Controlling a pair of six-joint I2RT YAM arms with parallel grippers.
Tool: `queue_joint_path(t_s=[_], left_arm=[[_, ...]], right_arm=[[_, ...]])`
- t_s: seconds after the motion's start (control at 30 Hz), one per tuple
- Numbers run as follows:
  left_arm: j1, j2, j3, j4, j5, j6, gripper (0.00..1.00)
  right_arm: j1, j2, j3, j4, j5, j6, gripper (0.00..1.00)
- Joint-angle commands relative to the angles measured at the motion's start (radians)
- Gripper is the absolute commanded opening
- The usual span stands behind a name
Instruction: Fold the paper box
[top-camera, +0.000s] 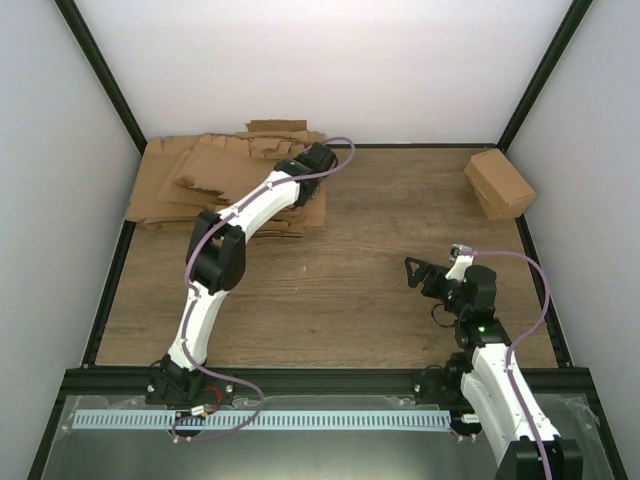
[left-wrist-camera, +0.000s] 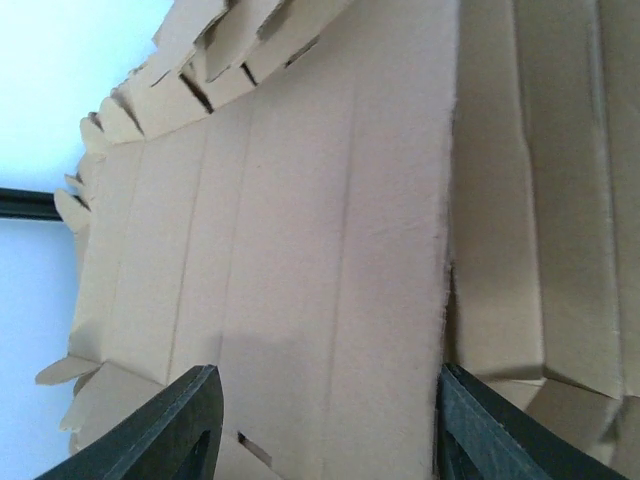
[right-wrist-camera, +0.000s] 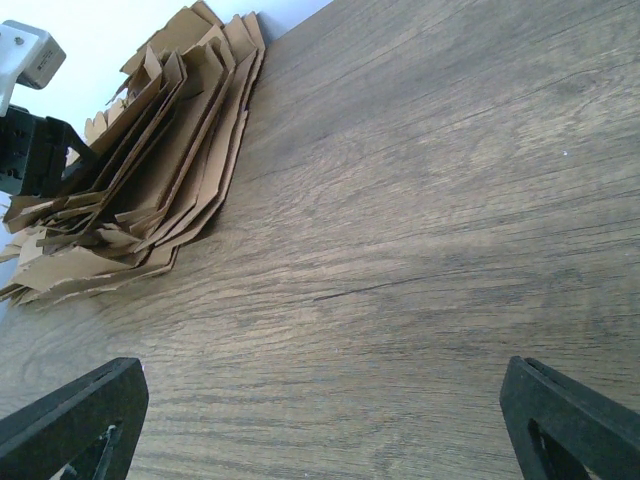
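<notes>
Now, left pincer (left-wrist-camera: 325, 385): jaws apart, set over the pile (top-camera: 170, 190), with one flat brown sheet spanning the gap between them. I can see no clamp.
Paper box (left-wrist-camera: 300, 230): by my reading it is that top sheet (flat, creased, not yet folded). It runs from between the jaws out past the tips. Its cut edge lies along the inner side of one finger (left-wrist-camera: 480, 430), and the other finger (left-wrist-camera: 185, 425) sits over its face.
Contact: the tips are in view near the frame's lower edge, but whether they press on the cardboard is hard to say.
Right pincer (top-camera: 422, 283): jaws wide apart, with only bare table (top-camera: 330, 300) between them. The pile is well beyond its tips.
Risk – two sheets: the finger at the cut edge could hook a lower sheet too, since the layers lie loose and staggered.
Risk – buckle: squeezing across a flat panel may bow it off its score lines.
Risk – drag: a pull back could slide the stack along.
Left wrist only: score lines, slots and the cut edge up close.
Right wrist only: the pile in profile, its layers splayed.
Top view only: where both arms stand, and a made-up carton (top-camera: 498, 183) well apart from the right pincer, off to its side. The left tips are hidden there under the wrist.
</notes>
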Motion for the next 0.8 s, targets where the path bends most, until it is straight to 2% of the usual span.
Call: queue_joint_path(t_s=[0.0, 0.07, 0.2, 0.3, 0.77], left_arm=[[0.016, 0.03, 0.031, -0.011, -0.056, 0.02, 0.55], [0.017, 0.03, 0.032, -0.014, -0.077, 0.024, 0.46], [0.018, -0.007, 0.035, -0.014, -0.119, 0.024, 0.2], [0.017, -0.06, 0.035, -0.004, -0.145, 0.027, 0.06], [0.015, -0.381, 0.068, 0.044, -0.378, 0.058, 0.04]], right_arm=[[0.007, -0.003, 0.008, 0.012, -0.004, -0.014, 1.0], [0.007, -0.003, 0.008, 0.013, -0.004, -0.014, 1.0], [0.007, -0.002, 0.008, 0.012, -0.003, -0.014, 1.0], [0.007, -0.002, 0.008, 0.013, -0.004, -0.014, 1.0], [0.007, -0.003, 0.008, 0.012, -0.006, -0.014, 1.0]])
